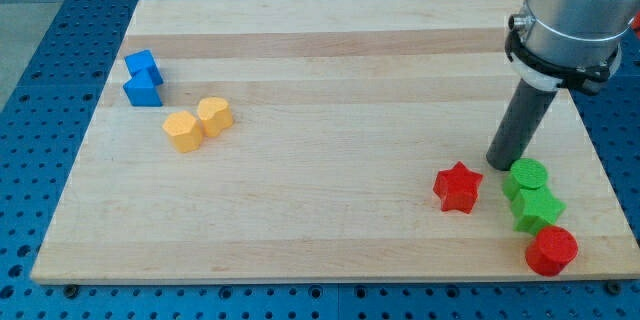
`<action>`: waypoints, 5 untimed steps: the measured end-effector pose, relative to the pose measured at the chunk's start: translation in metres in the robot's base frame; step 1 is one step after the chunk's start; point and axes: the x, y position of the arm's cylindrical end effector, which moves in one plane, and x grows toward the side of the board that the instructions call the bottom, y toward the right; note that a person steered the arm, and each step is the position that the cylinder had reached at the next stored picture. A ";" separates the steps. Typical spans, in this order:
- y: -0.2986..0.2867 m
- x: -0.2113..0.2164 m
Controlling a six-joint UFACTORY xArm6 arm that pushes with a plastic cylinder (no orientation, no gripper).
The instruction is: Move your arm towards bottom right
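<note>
My tip (499, 164) rests on the wooden board (330, 60) at the view's right. It stands just left of a green cylinder (527, 176) and up and right of a red star (457, 187). Below the green cylinder lies a second green block (537, 208), roughly star-shaped, and below that a red cylinder near the board's bottom right corner.
Two blue blocks (143, 78) sit together at the view's upper left. An orange hexagonal block (182, 131) and an orange heart-like block (214, 115) lie just right of them. The board's right edge runs close to the green and red blocks.
</note>
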 end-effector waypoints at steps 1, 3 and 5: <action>0.001 0.002; 0.057 0.012; 0.091 0.054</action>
